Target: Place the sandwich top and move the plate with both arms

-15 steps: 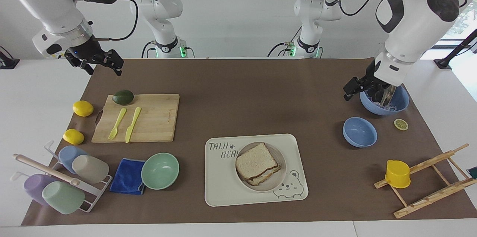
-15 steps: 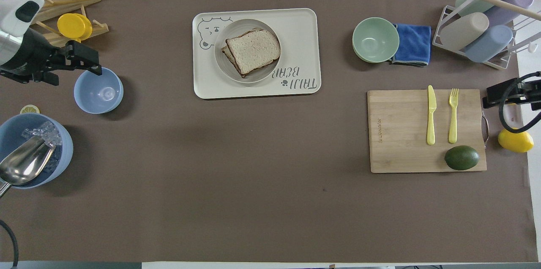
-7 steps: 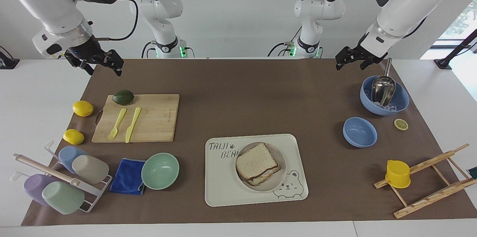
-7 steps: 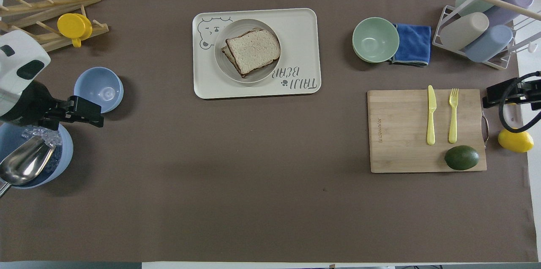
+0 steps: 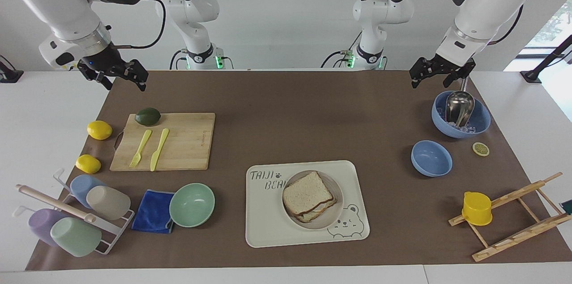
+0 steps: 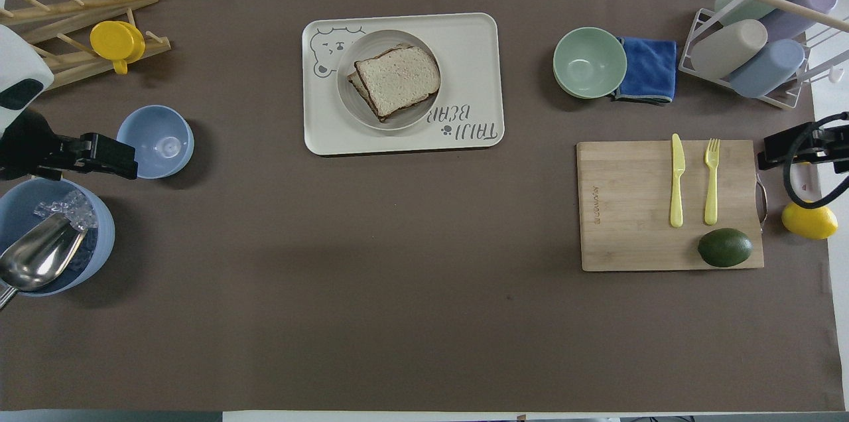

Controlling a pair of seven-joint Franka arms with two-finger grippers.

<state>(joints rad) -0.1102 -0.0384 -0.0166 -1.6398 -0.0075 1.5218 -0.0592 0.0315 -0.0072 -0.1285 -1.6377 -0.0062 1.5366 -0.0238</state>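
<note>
The sandwich top lies on a second slice, stacked a little askew, on the plate; it also shows in the overhead view, as does the plate. The plate stands on a cream bear tray. My left gripper is raised, open and empty, over the mat beside the ice bowl; it shows in the overhead view too. My right gripper waits open and empty above the mat's side edge near the cutting board, also in the overhead view.
The ice bowl holds a metal scoop. A small blue bowl, a lemon slice and a wooden rack with a yellow cup lie at the left arm's end. A mint bowl, blue cloth, cup rack and lemons lie at the right arm's end.
My left gripper has drawn back toward the robots. The right arm, the sandwich and the plate have not moved.
</note>
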